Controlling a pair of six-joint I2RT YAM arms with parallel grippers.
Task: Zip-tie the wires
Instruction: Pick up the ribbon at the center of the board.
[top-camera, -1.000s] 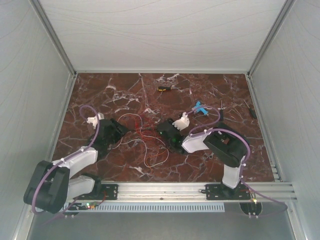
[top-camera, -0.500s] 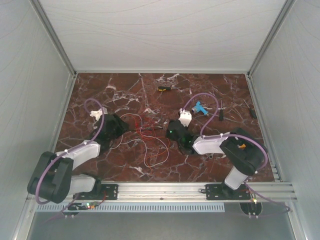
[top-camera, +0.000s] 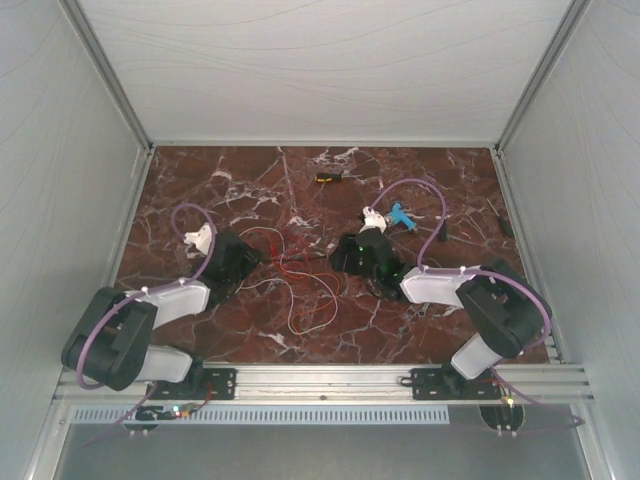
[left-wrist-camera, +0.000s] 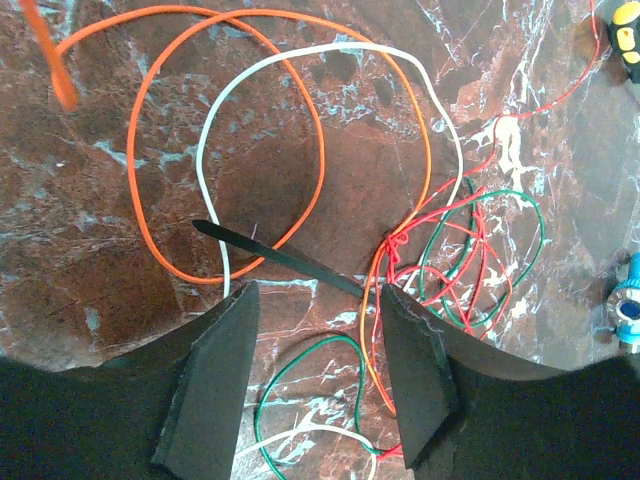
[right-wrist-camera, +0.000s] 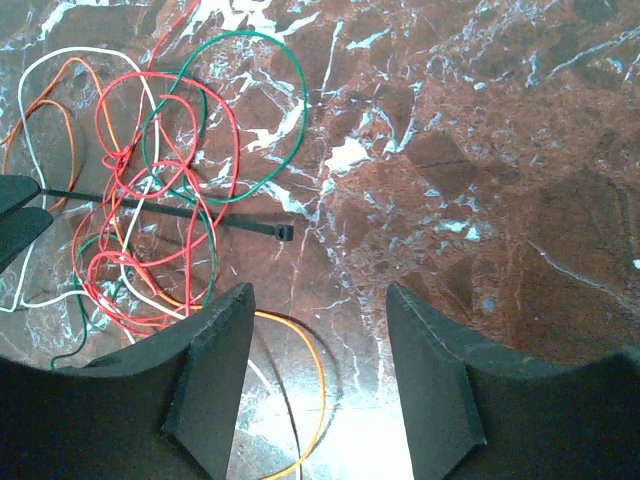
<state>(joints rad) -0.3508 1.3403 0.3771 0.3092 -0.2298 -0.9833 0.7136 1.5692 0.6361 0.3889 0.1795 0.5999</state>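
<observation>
With your left pincer (left-wrist-camera: 318, 300) and right pincer (right-wrist-camera: 320, 297) both apart and empty, a grab at the zip tie (left-wrist-camera: 280, 257) could catch the wires (left-wrist-camera: 397, 243) crossing it.

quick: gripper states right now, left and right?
Left gripper: open, holding nothing.
Right gripper: open, holding nothing.

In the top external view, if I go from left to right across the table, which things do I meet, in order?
left gripper → wires → right gripper → blue object
</observation>
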